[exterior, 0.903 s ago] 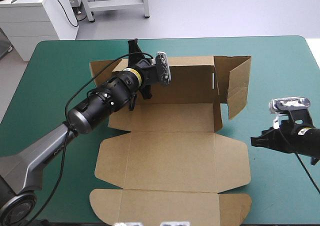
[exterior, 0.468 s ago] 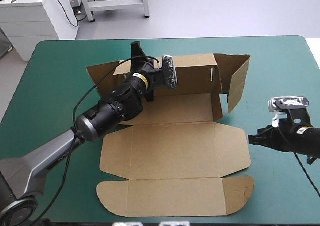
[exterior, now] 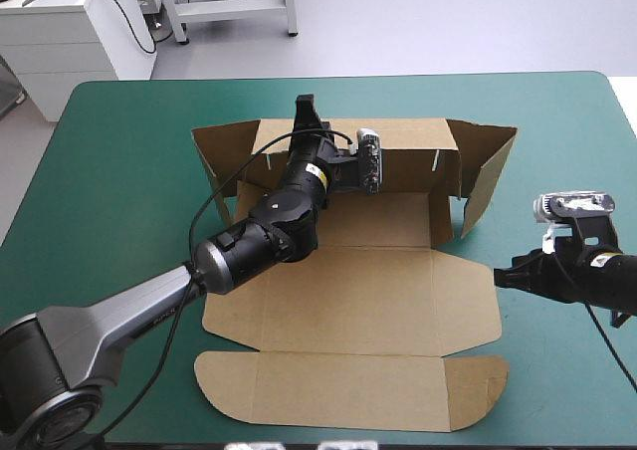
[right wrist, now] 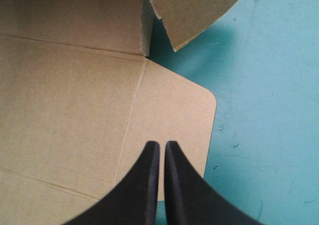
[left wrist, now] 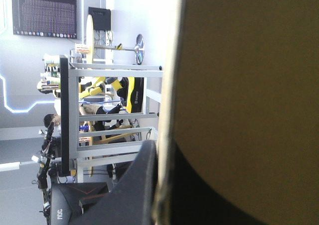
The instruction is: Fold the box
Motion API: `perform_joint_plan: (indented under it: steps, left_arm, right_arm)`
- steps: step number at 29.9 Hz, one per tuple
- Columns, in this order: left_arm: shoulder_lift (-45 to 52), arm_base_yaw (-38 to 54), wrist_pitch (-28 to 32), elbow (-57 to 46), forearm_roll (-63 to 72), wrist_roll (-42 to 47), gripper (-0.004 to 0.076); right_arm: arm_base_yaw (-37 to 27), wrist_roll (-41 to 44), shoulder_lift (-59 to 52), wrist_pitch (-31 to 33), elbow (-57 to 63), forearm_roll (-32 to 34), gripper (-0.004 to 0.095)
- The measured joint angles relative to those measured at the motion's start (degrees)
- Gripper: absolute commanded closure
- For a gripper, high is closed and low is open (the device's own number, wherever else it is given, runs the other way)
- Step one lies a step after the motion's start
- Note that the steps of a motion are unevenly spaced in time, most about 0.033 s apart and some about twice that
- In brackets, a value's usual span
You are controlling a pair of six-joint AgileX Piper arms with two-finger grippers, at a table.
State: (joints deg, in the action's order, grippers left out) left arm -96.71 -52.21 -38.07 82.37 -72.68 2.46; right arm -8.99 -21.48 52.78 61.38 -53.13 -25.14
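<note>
Left gripper point(exterior: 305, 110) has shifted only slightly near the middle of the far wall point(exterior: 408, 156) since the earlier frames, and the wall has come up from leaning to roughly upright; the right arm hasn't budged. Table point(exterior: 119, 171) carries the box point(exterior: 348, 301) near centre, mostly still a flat sheet: base and lid panel point(exterior: 348, 390) lie flat toward the near edge, and only the far wall stands. Its two end flaps point(exterior: 488, 166) splay outward, not yet swung in. Left gripper is pinched all but closed over the wall's top edge, board between the fingers (the wrist view shows one black finger tight against brown board, room beyond), probably gripping mid-span so the wall rises evenly without twisting. Right gripper point(exterior: 503, 278) has its fingers pressed together with nothing in them, tips over the base's rounded right-hand flap point(right wrist: 174, 120), likely parked ready to lift that side. Two narrow slots point(exterior: 438, 159) in the far wall sit empty, so nothing is tucked yet.
</note>
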Motion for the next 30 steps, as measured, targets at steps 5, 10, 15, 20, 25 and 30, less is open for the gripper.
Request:
perform_joint_plan:
  steps: [5,10,15,20,25,30]
  left_arm:
    - [-0.03,0.00,0.77,-3.26,-4.91,4.93,0.0731]
    - [-0.03,0.00,1.16,-8.71,-12.51,11.75,0.0731]
    - [-0.03,-0.17,1.70,-10.51,-15.87,16.51,0.0731]
    - [-0.28,-0.46,2.14,-10.76,-16.80,17.85,0.0731]
    - [-1.66,-0.46,1.87,-10.76,-18.51,18.07,0.0731]
    - [-2.26,-0.46,1.40,-10.76,-19.55,18.07,0.0731]
  right_arm:
    - [0.00,0.64,0.00,-0.28,0.00,0.00,0.0888]
    - [0.00,1.94,0.00,-1.40,0.00,-0.65,0.0888]
    - [0.00,2.14,0.00,-2.91,0.00,-1.72,0.0888]
    - [0.00,2.17,1.83,-3.20,-1.91,-3.47,0.0888]
    - [0.00,2.12,7.89,-2.51,-9.13,-3.81,0.0888]
    - [0.00,2.05,15.54,-1.66,-19.82,-3.81,0.0888]
